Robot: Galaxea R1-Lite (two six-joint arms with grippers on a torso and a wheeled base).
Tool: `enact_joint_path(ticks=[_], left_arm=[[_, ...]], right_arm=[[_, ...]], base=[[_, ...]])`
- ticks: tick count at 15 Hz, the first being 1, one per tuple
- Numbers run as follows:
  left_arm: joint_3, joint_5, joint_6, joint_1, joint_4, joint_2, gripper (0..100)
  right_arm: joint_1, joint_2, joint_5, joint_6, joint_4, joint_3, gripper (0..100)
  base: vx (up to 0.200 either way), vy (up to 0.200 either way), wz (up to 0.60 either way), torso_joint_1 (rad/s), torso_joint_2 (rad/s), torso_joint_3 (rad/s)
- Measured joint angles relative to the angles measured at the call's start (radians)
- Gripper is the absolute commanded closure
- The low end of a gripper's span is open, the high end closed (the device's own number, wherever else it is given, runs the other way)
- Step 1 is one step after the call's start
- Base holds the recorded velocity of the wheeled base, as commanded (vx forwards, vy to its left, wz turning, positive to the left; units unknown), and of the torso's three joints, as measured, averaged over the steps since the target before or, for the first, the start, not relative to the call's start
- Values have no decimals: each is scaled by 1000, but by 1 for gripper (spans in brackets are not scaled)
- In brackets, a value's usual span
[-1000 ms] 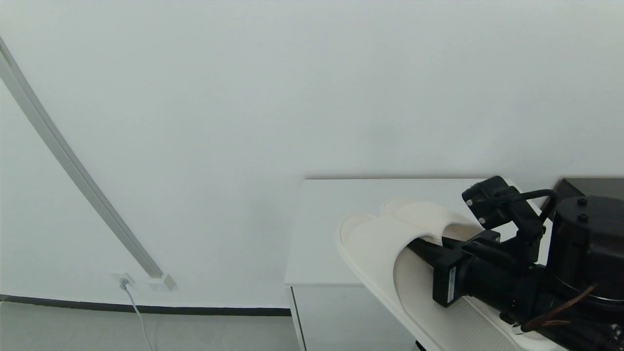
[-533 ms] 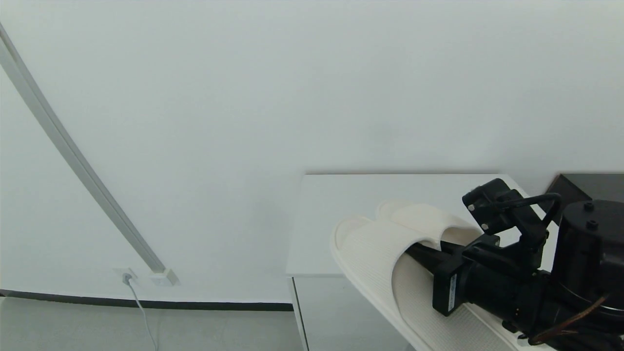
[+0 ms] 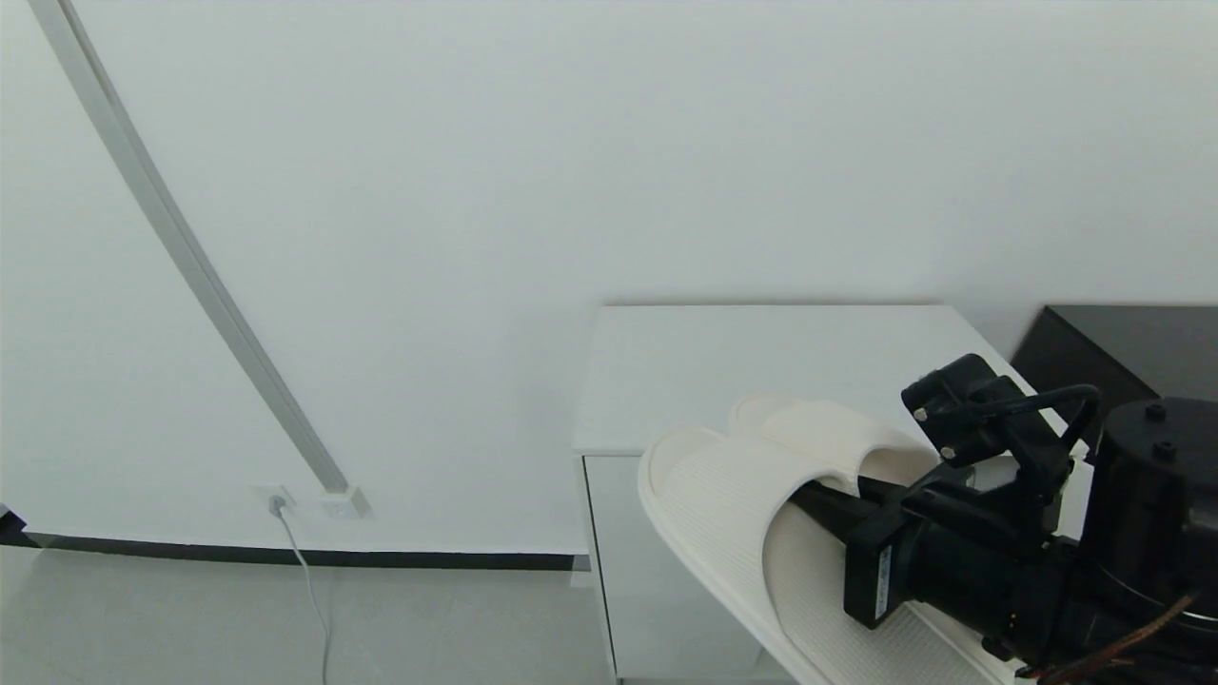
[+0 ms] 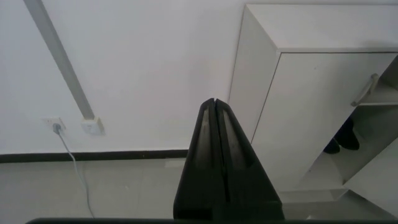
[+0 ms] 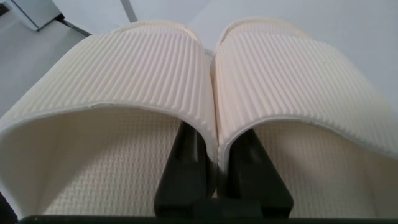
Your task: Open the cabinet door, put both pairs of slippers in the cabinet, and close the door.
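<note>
- the whole head view has shifted over the last second: the white cabinet [image 3: 761,371], the grey wall strip [image 3: 190,257] and the floor [image 3: 143,618] sit differently, and more of the cabinet front shows, so the camera has moved, not the things
- the right gripper [image 5: 214,180] keeps its place on the near right, its fingers tucked into the pair of cream ribbed slippers [image 3: 733,485], clamping their inner sides together, in front of the cabinet top
- the left gripper [image 4: 215,124] is closed on nothing
- the left wrist view shows the cabinet standing open, a shelf [image 4: 382,102] inside
- judgement: the robot is lining up to stow this pair; the door still needs closing
</note>
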Motion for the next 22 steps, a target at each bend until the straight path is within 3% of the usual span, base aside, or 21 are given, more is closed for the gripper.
enact_joint_path(ticks=[8, 22], left_arm=[[0, 1, -1, -1, 0, 0, 100], [0, 0, -1, -1, 0, 0, 100]], right_arm=[[15, 0, 1, -2, -1, 8, 100], [18, 14, -1, -2, -1, 16, 100]], base=[[0, 0, 0, 0, 0, 0], [0, -200, 0, 2, 1, 2]])
